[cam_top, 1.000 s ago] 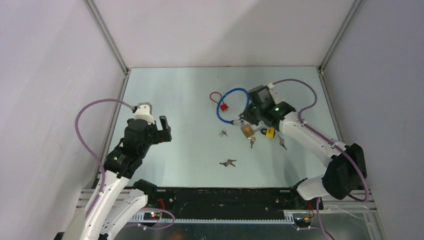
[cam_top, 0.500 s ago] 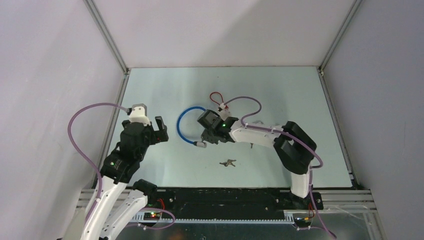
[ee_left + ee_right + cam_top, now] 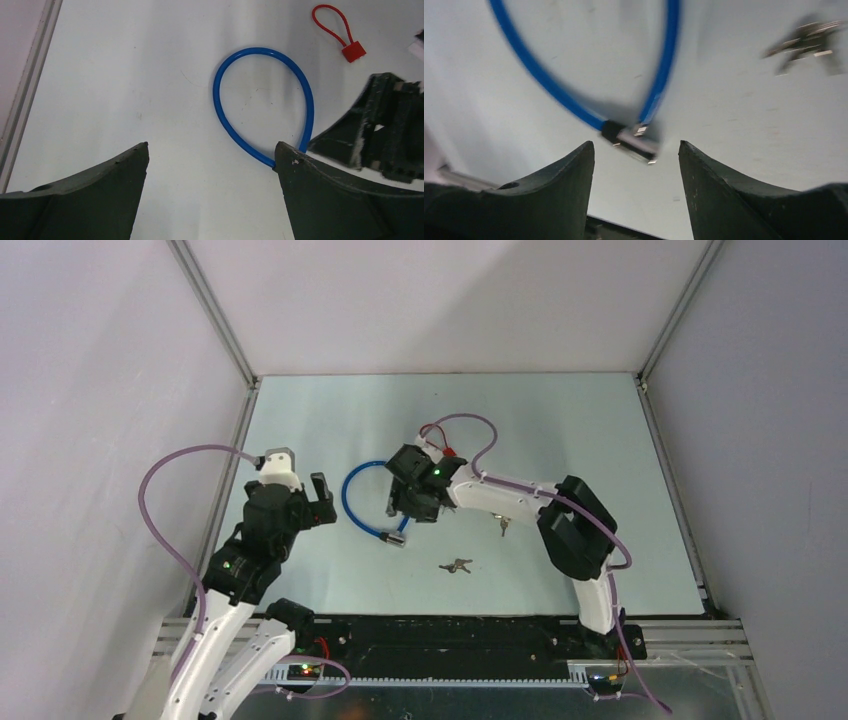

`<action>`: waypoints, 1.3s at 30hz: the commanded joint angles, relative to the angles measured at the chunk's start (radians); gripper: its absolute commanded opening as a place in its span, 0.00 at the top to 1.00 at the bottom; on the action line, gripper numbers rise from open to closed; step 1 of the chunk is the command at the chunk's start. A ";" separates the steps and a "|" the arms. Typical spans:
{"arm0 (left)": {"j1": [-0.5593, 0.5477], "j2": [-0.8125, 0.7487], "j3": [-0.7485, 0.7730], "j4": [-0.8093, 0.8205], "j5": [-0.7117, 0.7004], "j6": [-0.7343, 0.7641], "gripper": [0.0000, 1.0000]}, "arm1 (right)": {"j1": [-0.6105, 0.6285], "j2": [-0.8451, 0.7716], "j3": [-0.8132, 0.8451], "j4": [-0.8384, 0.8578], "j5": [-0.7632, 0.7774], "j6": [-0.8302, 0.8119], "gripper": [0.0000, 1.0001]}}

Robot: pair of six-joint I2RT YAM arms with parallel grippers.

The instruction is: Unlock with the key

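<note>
A blue cable lock (image 3: 352,502) lies on the table left of centre, its metal lock body (image 3: 398,537) at the loop's near end. My right gripper (image 3: 401,513) hovers just above that body, open and holding nothing. In the right wrist view the lock body (image 3: 631,140) lies just beyond my right gripper (image 3: 636,146). A small bunch of keys (image 3: 456,565) rests on the table nearer the front, and another shows blurred at that view's upper right. My left gripper (image 3: 320,496) stands open to the loop's left; the blue cable lock (image 3: 262,100) lies ahead of it.
A red cable lock (image 3: 342,34) lies behind the blue loop, partly under the right arm (image 3: 500,498) in the top view. A single loose key (image 3: 503,527) lies beside that arm. The enclosure's walls (image 3: 230,430) border the table on three sides.
The right arm swung from the table's right side to left of centre, carrying the blue cable lock. Its gripper has now opened and the lock lies on the table. The left arm barely moved.
</note>
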 commanded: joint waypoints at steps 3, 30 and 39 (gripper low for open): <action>-0.003 0.015 -0.002 0.017 -0.016 -0.004 0.00 | -0.148 -0.198 -0.133 -0.200 0.164 -0.299 0.36; -0.003 0.024 0.000 0.019 0.029 0.009 0.00 | -0.491 -0.177 -0.437 -0.051 0.007 -0.421 0.47; -0.004 0.021 0.000 0.019 0.062 0.002 0.00 | -0.479 -0.202 -0.483 -0.022 -0.039 -0.425 0.71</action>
